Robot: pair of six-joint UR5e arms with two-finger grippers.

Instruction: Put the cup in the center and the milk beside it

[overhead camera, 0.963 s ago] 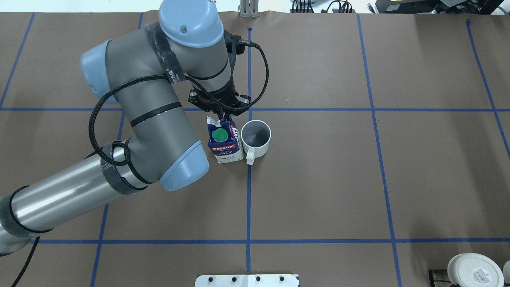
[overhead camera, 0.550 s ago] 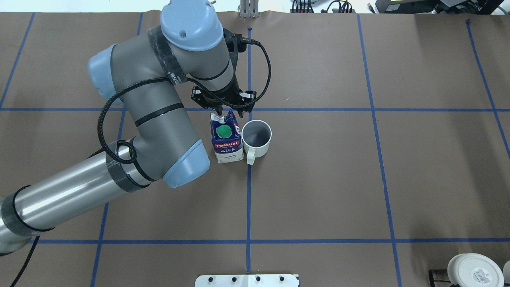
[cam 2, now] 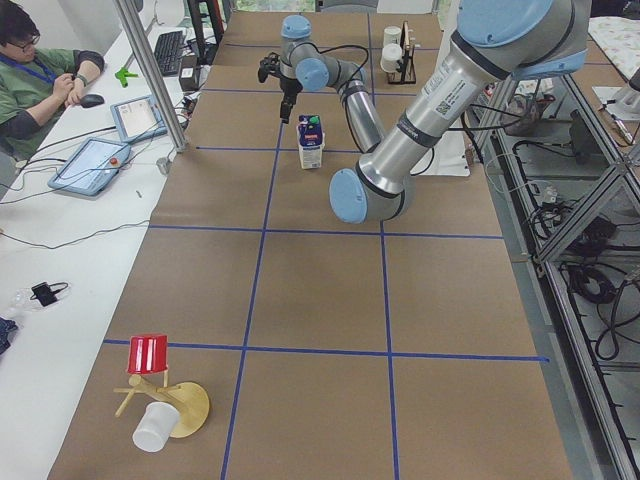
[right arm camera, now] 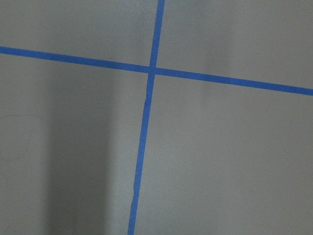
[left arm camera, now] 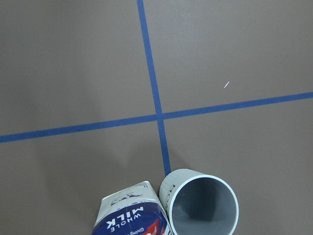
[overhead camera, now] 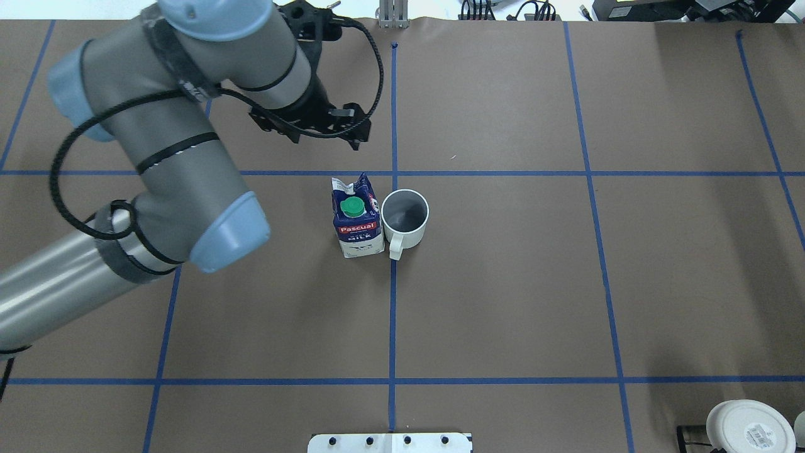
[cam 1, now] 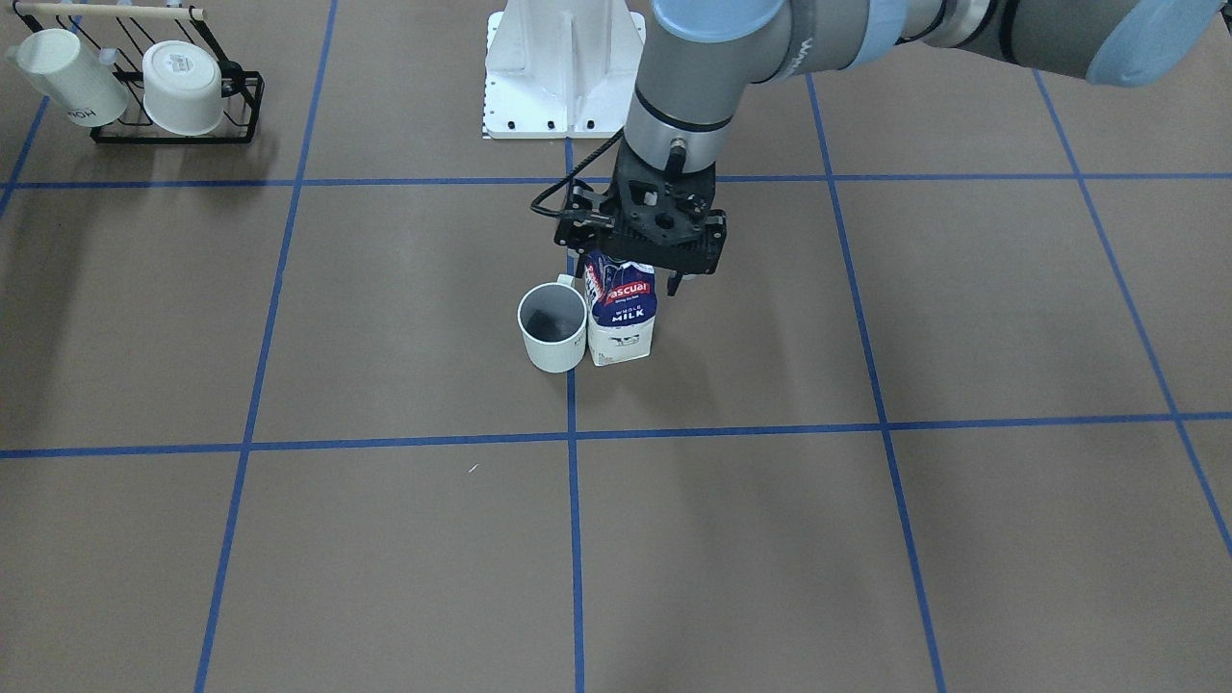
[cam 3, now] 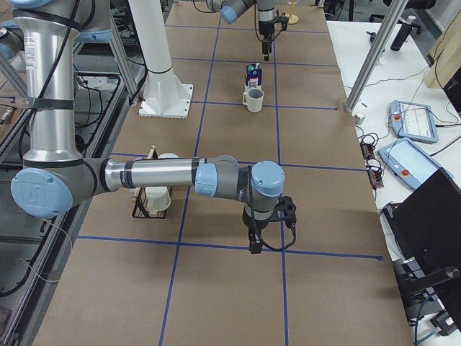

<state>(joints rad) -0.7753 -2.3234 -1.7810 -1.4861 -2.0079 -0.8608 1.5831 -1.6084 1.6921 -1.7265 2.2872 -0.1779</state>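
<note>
The milk carton (overhead camera: 357, 217) stands upright on the center of the brown paper (overhead camera: 440, 251), just left of the blue tape line (overhead camera: 392, 302). The white cup (overhead camera: 404, 217) with a grey inside stands on that line, touching or nearly touching the carton, handle toward the robot. Both show in the front view, the carton (cam 1: 621, 322) and the cup (cam 1: 552, 327), and at the bottom of the left wrist view, the carton (left arm camera: 129, 215) and the cup (left arm camera: 203, 205). My left gripper (overhead camera: 326, 141) is open and empty, raised above and beyond the carton. My right gripper (cam 3: 253, 245) shows only in the right side view; it is empty, but I cannot tell whether it is open.
A black rack (cam 1: 173, 130) with a taller white mug (cam 1: 72, 77) and a wider white cup (cam 1: 183, 87) stands at the robot's right near corner. The white robot base plate (overhead camera: 390, 442) is at the near edge. A red cup on a wooden stand (cam 2: 150, 355) sits at the left end.
My left gripper has let go of the carton's top, risen and moved a little to the left. The carton has straightened and stands upright beside the cup. The cup has not moved.
</note>
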